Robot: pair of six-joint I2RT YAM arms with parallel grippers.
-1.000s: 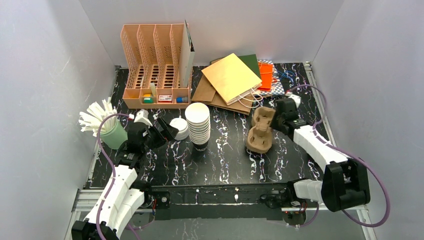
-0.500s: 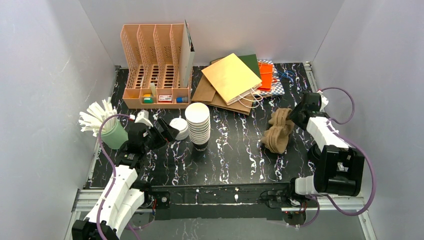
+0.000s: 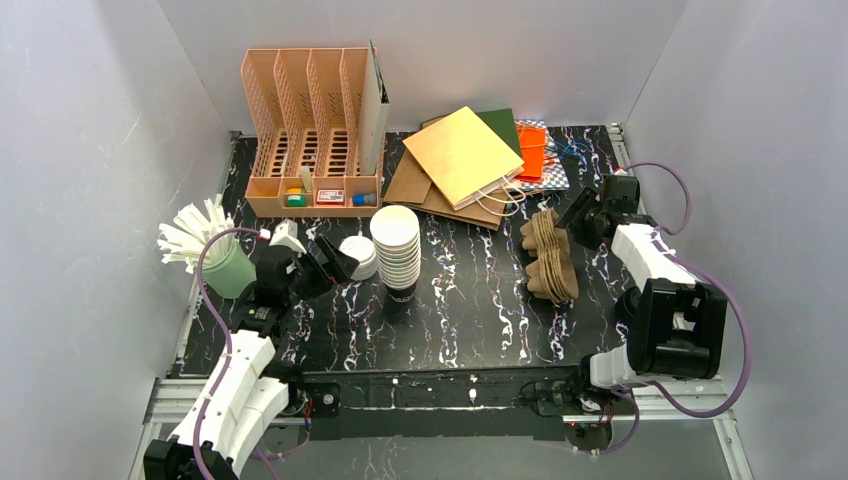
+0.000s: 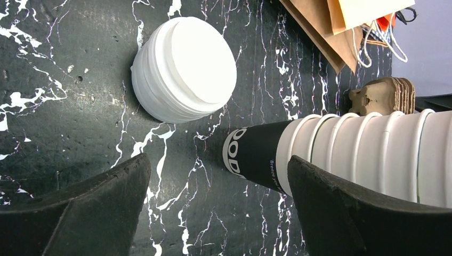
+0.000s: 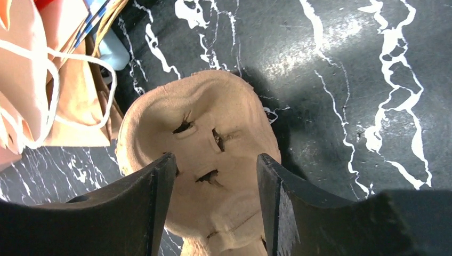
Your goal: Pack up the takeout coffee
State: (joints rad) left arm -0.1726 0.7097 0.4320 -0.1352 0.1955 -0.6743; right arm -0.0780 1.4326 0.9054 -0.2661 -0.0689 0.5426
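Currently, the left tool [image 4: 217, 159] stands wide open low over the table [image 3: 450, 310], holding nothing. A stack of white lids [image 4: 184, 69] lies ahead of it, beside a tall stack of lidless cups [image 4: 362, 154]. Right tool [image 5: 216, 157]: jaws parted, with one end of the stacked cardboard cup carriers [image 3: 550, 258] showing between them; contact cannot be told. Capped coffee cups: location cannot be told from these views.

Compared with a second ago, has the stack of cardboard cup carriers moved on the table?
Yes. The cardboard cup carriers have shifted right, farther from the tall stack of cups, and have tipped from face-up onto their edge.
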